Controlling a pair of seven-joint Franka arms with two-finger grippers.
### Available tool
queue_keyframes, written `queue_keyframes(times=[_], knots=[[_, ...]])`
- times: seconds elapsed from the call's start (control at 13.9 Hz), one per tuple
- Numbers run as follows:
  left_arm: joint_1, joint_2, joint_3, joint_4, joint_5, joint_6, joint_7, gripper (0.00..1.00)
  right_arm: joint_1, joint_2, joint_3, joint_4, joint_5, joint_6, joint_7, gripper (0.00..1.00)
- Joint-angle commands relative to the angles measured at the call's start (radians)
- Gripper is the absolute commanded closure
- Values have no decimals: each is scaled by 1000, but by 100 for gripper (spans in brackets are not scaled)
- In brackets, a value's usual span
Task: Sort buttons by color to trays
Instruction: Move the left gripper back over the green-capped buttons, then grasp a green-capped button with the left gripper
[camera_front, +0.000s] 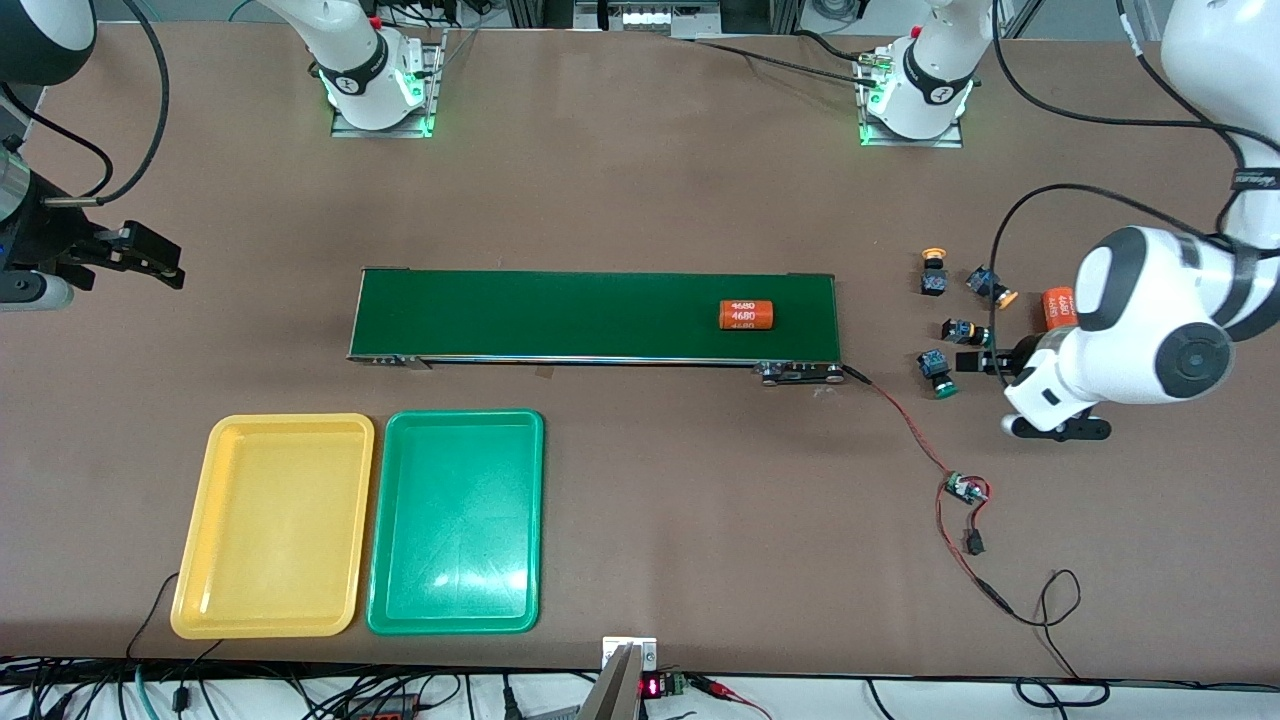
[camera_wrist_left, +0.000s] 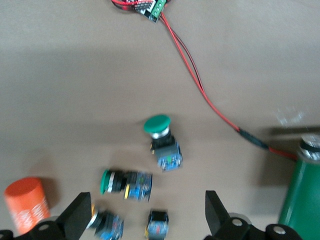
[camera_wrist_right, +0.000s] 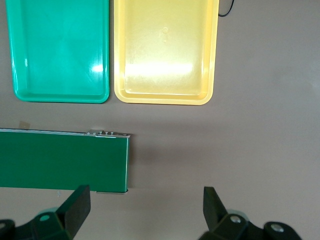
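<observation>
Nearest the front camera – yellow tray (camera_front: 272, 527), green tray (camera_front: 456, 522), both empty. Right gripper (camera_front: 140, 255) wide open, holding nothing, over bare table (camera_front: 640, 200). Four buttons (camera_front: 946, 327) near conveyor belt's (camera_front: 560, 315) end – left gripper (camera_front: 975, 362) open, empty, above them.

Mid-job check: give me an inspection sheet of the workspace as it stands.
Surface: brown table, conveyor belt in the middle.
Job's things: four buttons lie together at the left arm's end; yellow tray and green tray side by side, empty.
Clutter: orange cylinder on belt; second cylinder beside buttons.
Pincers: left pincer open over buttons; right pincer open over bare table.
Cables: red wire from belt.
Surroundings: two more white robot arms at the table's far edge.
</observation>
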Motion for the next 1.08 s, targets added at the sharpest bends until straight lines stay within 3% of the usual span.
queue_keyframes(times=[0.0,0.36,0.72,0.87,1.01], knots=[[10,-24,-4,-134,28,180,-86,0,-9,-10,1,-17,14,9,2,0],[26,-12,19,-323,34,511,-112,0,-17,-12,1,-20,14,9,2,0],[26,0,22,-383,34,578,-164,1,-20,-12,1,-21,14,17,2,0],[26,11,23,-383,32,578,-174,14,-21,-10,-1,-21,14,18,2,0],[26,22,23,-383,34,571,-215,45,-20,-10,-1,-21,14,29,2,0]])
